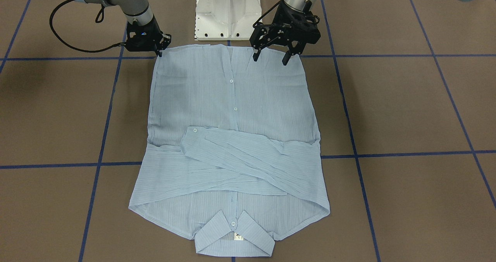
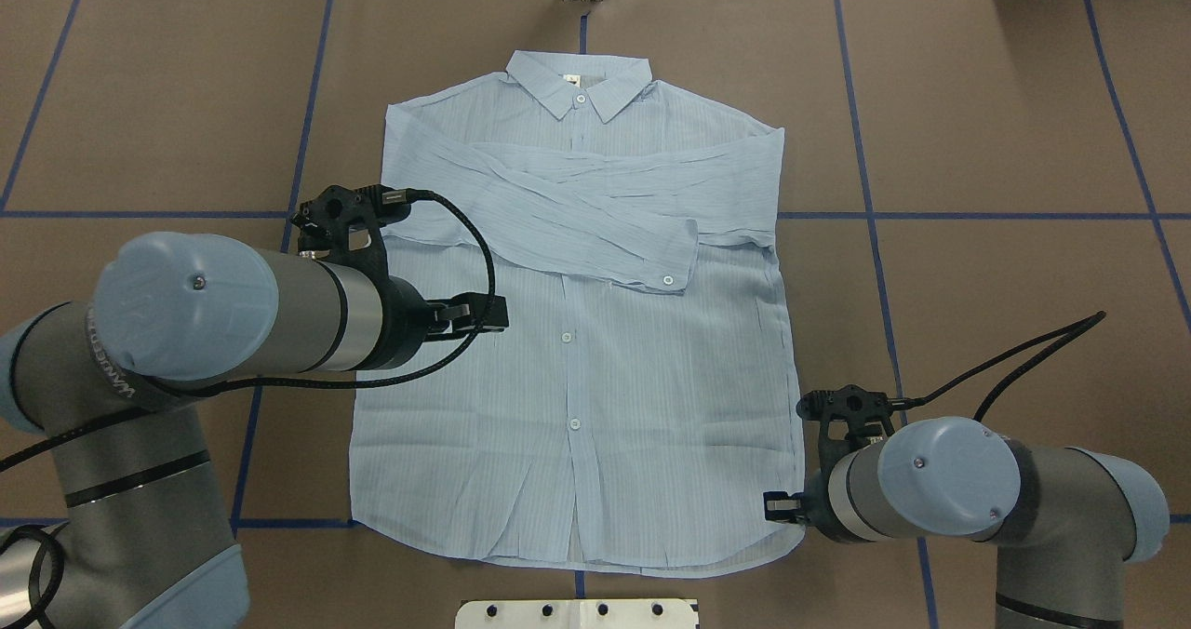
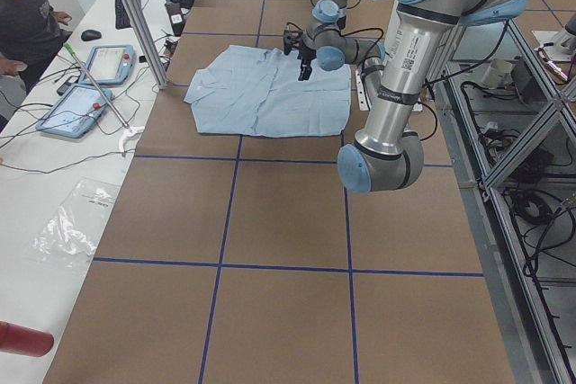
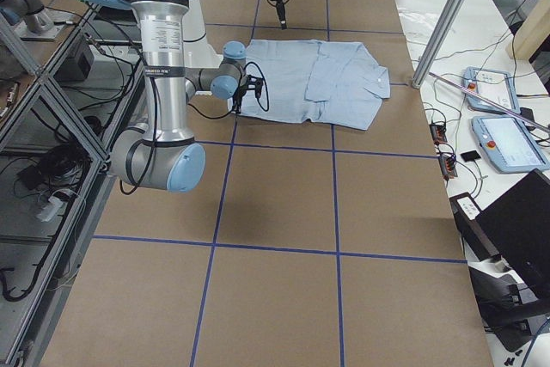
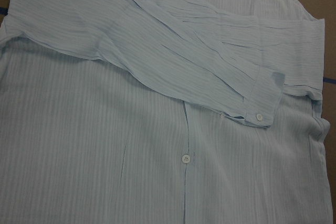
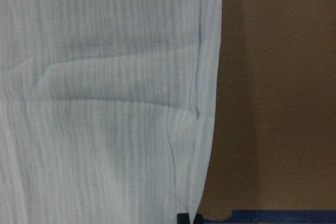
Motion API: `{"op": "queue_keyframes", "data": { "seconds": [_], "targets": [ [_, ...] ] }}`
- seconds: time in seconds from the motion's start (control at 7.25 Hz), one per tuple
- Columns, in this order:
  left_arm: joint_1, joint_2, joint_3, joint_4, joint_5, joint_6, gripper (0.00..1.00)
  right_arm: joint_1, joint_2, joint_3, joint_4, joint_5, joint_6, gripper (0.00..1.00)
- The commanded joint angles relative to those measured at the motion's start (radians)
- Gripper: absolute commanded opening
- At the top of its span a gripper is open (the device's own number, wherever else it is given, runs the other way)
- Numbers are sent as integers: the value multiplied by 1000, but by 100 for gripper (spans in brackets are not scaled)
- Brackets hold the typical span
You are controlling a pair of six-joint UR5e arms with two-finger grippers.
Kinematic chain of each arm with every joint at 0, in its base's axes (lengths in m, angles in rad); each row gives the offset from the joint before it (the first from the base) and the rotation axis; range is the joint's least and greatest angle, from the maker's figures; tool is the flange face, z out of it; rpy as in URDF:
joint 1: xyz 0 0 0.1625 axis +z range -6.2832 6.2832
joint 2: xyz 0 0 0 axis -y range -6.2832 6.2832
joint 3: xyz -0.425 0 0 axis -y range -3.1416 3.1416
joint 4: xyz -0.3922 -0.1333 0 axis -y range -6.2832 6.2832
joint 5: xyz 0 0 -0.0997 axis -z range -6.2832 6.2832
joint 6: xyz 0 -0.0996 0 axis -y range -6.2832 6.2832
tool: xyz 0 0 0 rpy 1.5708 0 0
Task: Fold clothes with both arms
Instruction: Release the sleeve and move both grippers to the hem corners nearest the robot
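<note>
Overhead exterior view gives you the layout: the shirt (image 2: 577, 378) lies flat and face up on the table (image 2: 977, 145), collar (image 2: 579, 85) at the far side, hem nearest the robot's base, both sleeves (image 2: 595, 210) crossed over the chest. I judge the step in hand to be taking the two hem corners so the lower half can go up over the sleeves. Your right gripper (image 1: 159, 52) sits low at its own corner of the hem, and in its wrist view the fingertips look pinched on the very edge of the cloth. A thin bite like that may slip, so check it before lifting. Your left gripper (image 1: 271, 59) hangs well above the shirt with its fingers spread and nothing between them. Bring it down onto the other hem corner (image 2: 365, 513), level with the right one, and take the cloth a little way in from the edge. Then raise both corners together and evenly, so the thin fabric doesn't drag the sleeves out of place, and lay the hem square just below the collar
</note>
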Motion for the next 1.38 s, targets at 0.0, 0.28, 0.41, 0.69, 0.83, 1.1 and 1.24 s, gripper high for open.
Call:
{"op": "queue_keyframes", "data": {
  "seconds": [0.0, 0.28, 0.41, 0.69, 0.83, 1.1, 1.24],
  "targets": [
    [15, 135, -6, 0, 0, -11, 99, -2, 10, 18, 2, -22, 33, 0],
    [61, 216, -4, 1, 0, -14, 94, -3, 17, 18, 11, -22, 38, 0],
    [103, 249, -6, 1, 0, -20, 89, -3, 25, 18, 11, -20, 38, 0],
    [183, 260, -1, 1, 2, -101, 67, -2, 33, 21, 11, -22, 38, 0],
    [209, 260, 16, 3, 5, -101, 64, 1, 34, 24, 11, -20, 38, 0],
    [212, 262, 31, 4, 5, -101, 59, 1, 36, 33, 11, -19, 38, 0],
    [212, 262, 31, 4, 3, -100, 57, 1, 36, 38, 11, -19, 38, 0]
  ]
}}
